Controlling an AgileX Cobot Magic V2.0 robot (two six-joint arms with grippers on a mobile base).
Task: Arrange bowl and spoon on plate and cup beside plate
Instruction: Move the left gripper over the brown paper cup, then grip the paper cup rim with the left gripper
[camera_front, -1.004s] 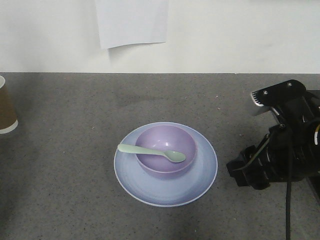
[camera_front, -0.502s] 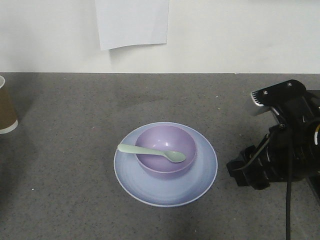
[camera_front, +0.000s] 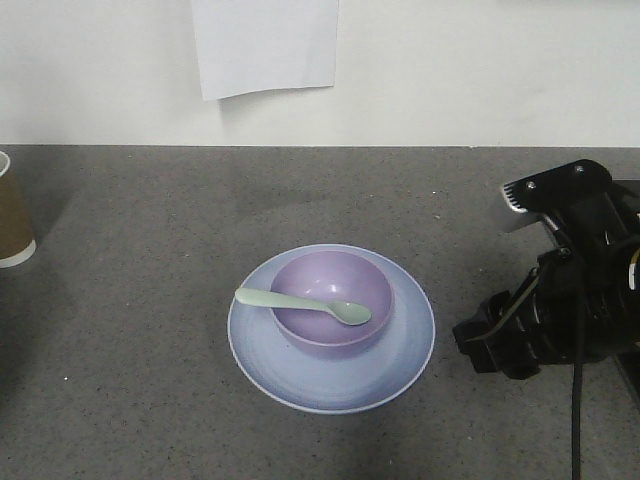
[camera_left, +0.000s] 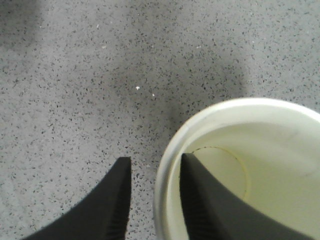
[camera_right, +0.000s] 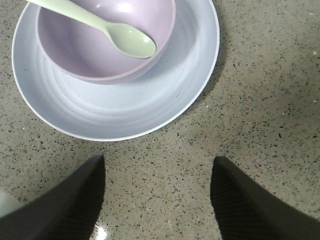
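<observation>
already the left gripper (camera_left: 152, 200) straddles the rim of the cup (camera_left: 240, 170), one finger inside, one outside, at the table's far left, well apart from the plate (camera_front: 400, 365); thin paper looks light and crushable, so pinch gently.

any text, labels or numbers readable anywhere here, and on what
None readable.
The white paper sheet on the wall shows blank.
The cup, plate, bowl and spoon show no print.
The right arm's silver plate has marks too small to read.
</observation>
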